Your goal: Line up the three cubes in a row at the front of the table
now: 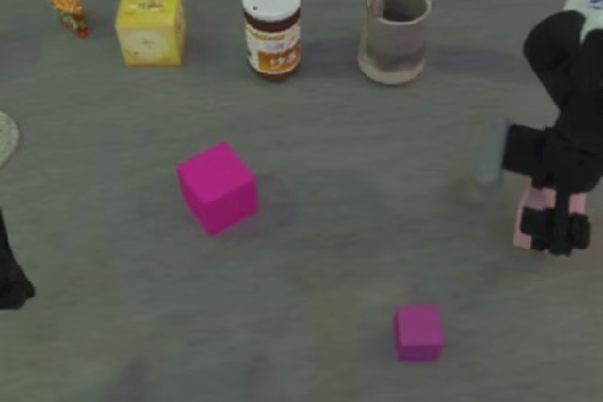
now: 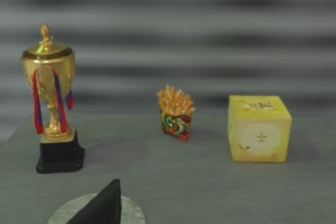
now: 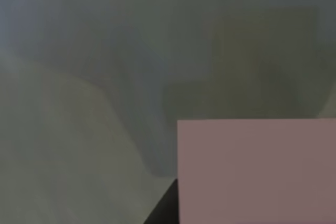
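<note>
The step in hand is judged to be the carrying of the third cube; none of the three is yet lined up at the near edge of the grey surface.

At the far left, the left arm is parked at the surface's left edge, only a dark part of it being visible in the top view; whether the left pincer is open or closed cannot be told.

Along the far edge, from left to right, a carton of fries, a yellow printed box, a jar with a white lid and a grey mug are ranged; a gold trophy is shown only in the left wrist view.

Left of centre, the large bright magenta cube is set askew on the surface, well apart from both arms. Right of centre and nearer the front, the small purple-magenta cube rests alone.

At the right edge, the right pincer is closed on the pale pink cube, which is seen between and beneath the dark fingers and fills the near corner of the right wrist view. Whether the cube is lifted clear of the surface cannot be told.

The next move is judged to call for the pale pink cube to be brought toward the near edge and released in line with the small cube, the magenta cube then being fetched from the left.
</note>
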You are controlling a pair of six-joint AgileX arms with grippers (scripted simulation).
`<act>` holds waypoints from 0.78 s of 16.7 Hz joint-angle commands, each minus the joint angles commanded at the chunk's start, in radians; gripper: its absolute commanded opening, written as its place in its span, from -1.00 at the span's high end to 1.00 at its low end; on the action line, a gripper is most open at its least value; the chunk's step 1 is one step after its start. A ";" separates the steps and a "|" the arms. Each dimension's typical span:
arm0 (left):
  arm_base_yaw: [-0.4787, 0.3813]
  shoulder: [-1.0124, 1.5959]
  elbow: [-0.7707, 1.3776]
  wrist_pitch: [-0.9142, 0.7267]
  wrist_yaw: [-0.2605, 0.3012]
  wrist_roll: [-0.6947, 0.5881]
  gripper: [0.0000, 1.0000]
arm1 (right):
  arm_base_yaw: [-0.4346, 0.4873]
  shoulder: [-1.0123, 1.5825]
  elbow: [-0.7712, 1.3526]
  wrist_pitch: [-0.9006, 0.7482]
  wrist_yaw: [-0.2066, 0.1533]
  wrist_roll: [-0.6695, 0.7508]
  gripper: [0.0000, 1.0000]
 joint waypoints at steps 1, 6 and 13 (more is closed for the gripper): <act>0.000 0.000 0.000 0.000 0.000 0.000 -1.00 | 0.001 -0.016 0.019 -0.040 0.000 -0.001 1.00; 0.000 0.000 0.000 0.000 0.000 0.000 -1.00 | 0.005 -0.070 0.076 -0.145 0.000 0.000 1.00; 0.000 0.000 0.000 0.000 0.000 0.000 -1.00 | 0.072 -0.055 0.098 -0.157 -0.001 0.038 1.00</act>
